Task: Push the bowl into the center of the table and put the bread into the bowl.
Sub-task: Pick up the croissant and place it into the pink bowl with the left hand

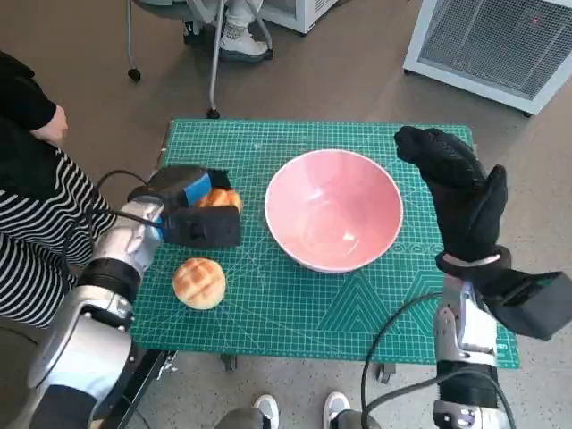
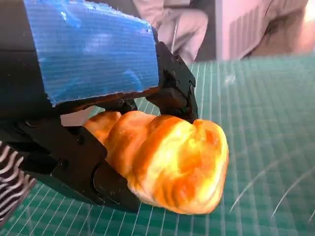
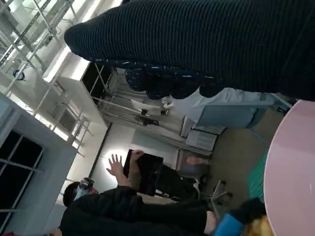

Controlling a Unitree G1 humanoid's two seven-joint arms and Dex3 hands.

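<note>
The green mat [image 1: 295, 304] fills most of the table. The pink bowl [image 1: 333, 210] sits mid-mat with nothing in it, just off the right hand [image 1: 460, 192], whose gloved fingers are spread and hold nothing. The left hand [image 1: 192, 210] has its black fingers [image 2: 172, 91] clamped round a twisted, glossy golden bread [image 2: 170, 162], out beside the bowl. A round scored bun [image 1: 199, 282] lies on the mat just short of those fingers, loose.
</note>
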